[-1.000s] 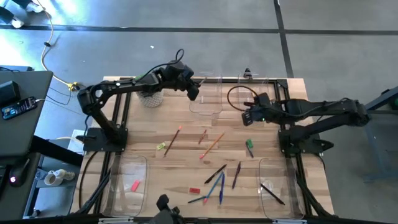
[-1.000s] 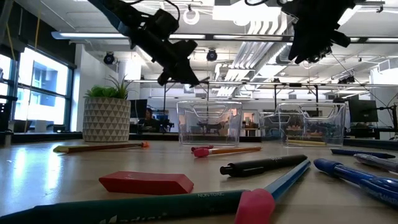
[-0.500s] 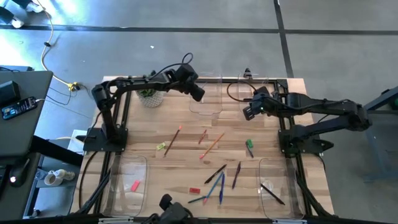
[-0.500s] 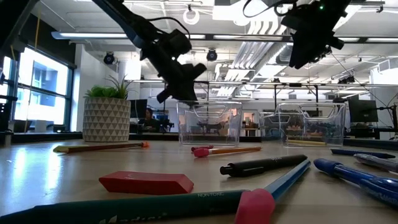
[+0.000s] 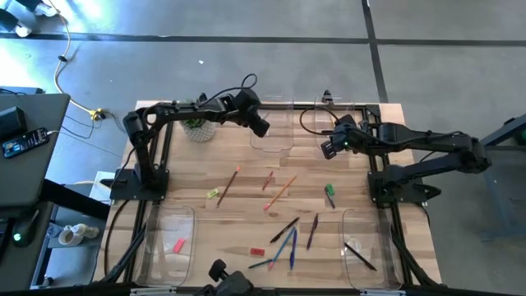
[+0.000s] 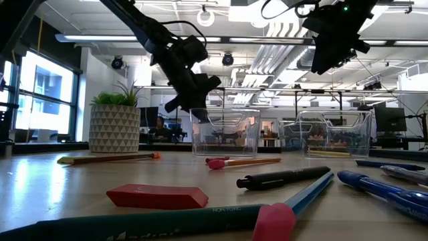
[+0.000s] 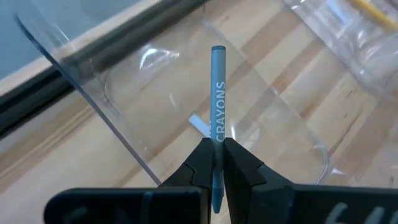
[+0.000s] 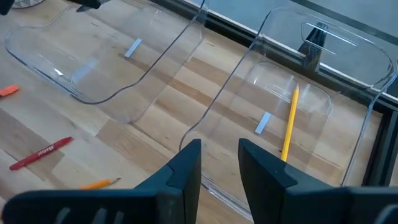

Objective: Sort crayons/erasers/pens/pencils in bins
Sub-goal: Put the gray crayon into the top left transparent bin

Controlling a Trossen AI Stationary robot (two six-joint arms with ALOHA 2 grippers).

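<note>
My left gripper (image 5: 259,126) is shut on a blue-grey crayon (image 7: 217,87) printed CRAYONS, above the clear far-middle bin (image 7: 124,106). My right gripper (image 8: 219,152) hangs open over the near edge of the far-right bin (image 8: 348,62), where a yellow pencil (image 8: 289,121) lies. On the bare wood lie orange pencils (image 5: 228,185), a red crayon (image 5: 267,179), a green eraser (image 5: 329,194), black and blue pens (image 5: 286,234) and a red eraser (image 5: 257,251). My left gripper pinches the crayon's rear part (image 7: 217,134) between its two fingers. The crayon lies along the fingers, and its long front end sticks out past their tips, slanting down and forward. It is lifted clear above the bin's floor.
A potted plant (image 5: 200,127) stands at the far left beside the left arm. The near-left bin (image 5: 168,247) holds a pink eraser (image 5: 178,245); the near-right bin (image 5: 366,247) holds a black pen (image 5: 360,255). A yellow-green eraser (image 5: 213,194) lies left of centre.
My left gripper has sunk toward the far-middle bin and tipped more steeply downward, still shut on the crayon. My right arm has swung a little toward the table's far edge, its fingers as open as before.
</note>
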